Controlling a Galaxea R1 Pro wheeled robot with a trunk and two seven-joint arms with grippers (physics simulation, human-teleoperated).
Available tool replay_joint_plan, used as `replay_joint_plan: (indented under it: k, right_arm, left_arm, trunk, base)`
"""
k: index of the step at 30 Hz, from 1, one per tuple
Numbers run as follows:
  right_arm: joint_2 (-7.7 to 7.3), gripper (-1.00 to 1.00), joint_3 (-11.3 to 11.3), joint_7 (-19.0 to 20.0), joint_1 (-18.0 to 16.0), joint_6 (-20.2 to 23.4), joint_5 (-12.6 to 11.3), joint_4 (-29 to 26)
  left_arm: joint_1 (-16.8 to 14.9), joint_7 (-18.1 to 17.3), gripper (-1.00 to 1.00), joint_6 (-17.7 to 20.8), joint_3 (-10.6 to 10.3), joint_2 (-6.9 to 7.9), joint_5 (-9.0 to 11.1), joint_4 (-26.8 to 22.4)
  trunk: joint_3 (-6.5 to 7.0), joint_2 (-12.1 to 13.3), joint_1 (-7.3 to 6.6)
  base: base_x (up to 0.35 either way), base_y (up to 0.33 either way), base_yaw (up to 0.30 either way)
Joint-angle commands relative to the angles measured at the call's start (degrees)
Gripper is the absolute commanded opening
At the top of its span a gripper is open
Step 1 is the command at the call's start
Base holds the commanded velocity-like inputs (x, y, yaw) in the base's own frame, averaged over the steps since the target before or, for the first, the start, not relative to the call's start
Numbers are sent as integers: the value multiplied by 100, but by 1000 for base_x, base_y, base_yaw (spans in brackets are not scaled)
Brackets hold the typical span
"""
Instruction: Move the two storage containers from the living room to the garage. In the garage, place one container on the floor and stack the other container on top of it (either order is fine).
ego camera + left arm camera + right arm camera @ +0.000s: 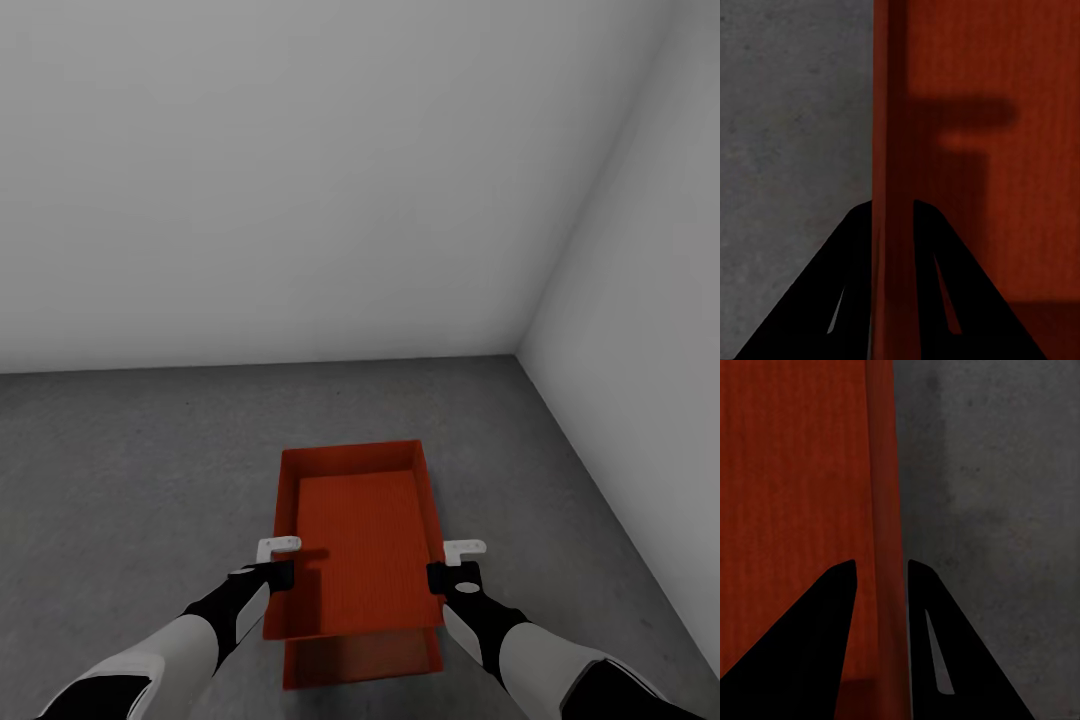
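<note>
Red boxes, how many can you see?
2. The upper container is held between the left gripper and right gripper, each clamped on a side wall. The lower container peeks out beneath its near end, on the grey floor.

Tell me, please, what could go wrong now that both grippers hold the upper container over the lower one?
The upper container sits offset from the lower container, whose near end pokes out, so it may settle crooked or slide off. Each gripper, left gripper and right gripper, pinches only a thin side wall; uneven release could tip it.
</note>
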Motion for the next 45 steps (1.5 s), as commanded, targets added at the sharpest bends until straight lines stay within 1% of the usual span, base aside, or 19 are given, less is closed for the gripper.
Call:
replay_joint_plan:
  k: [1, 31, 45]
  right_arm:
    - [-52, -100, -243, -21, -10, -26, 4, -11]
    - [-52, -100, -243, -21, -10, -25, 4, -11]
    - [-52, -100, -243, -21, -10, -26, 4, -11]
  left_arm:
    - [6, 60, -100, 33, -290, 6, -336, 210]
    - [6, 60, -100, 33, -290, 6, -336, 210]
    - [6, 60, -100, 33, -290, 6, -344, 210]
  trunk:
    - [-12, -2, 0]
    - [-282, -2, 0]
    - [-377, -2, 0]
  base:
    - [0, 0, 0]
    - [0, 0, 0]
    - [0, 0, 0]
